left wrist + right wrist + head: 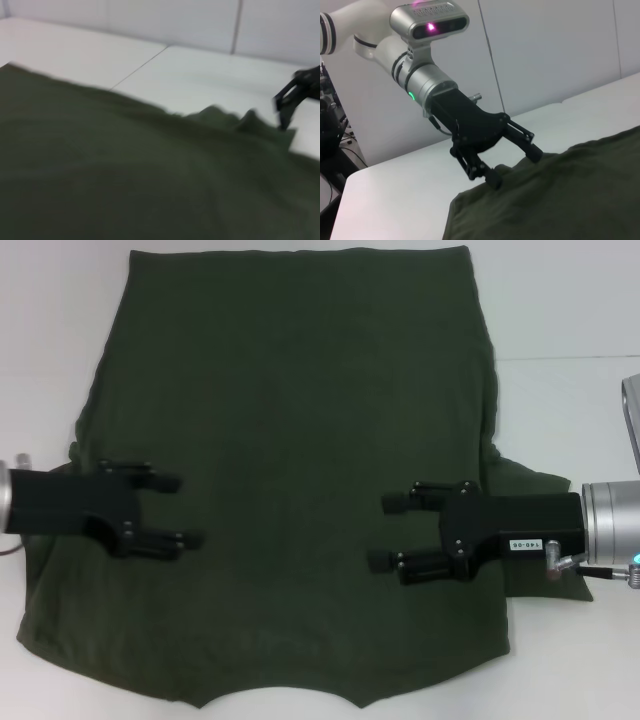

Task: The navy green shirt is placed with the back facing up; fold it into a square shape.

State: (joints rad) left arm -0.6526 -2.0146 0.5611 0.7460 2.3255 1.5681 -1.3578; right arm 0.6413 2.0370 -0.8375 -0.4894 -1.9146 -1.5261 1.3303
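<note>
The large plain dark olive-green cloth shirt [290, 470] lies spread flat on the white desk [570, 410]. The left gripper [185, 510] and right gripper [385, 532] hover over its sides, jaws wide and empty (likely poised to pinch a fold).

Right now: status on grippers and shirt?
Left gripper open, right gripper open, both over the navy green shirt. Shirt spread flat, unfolded. Nothing in the way.
</note>
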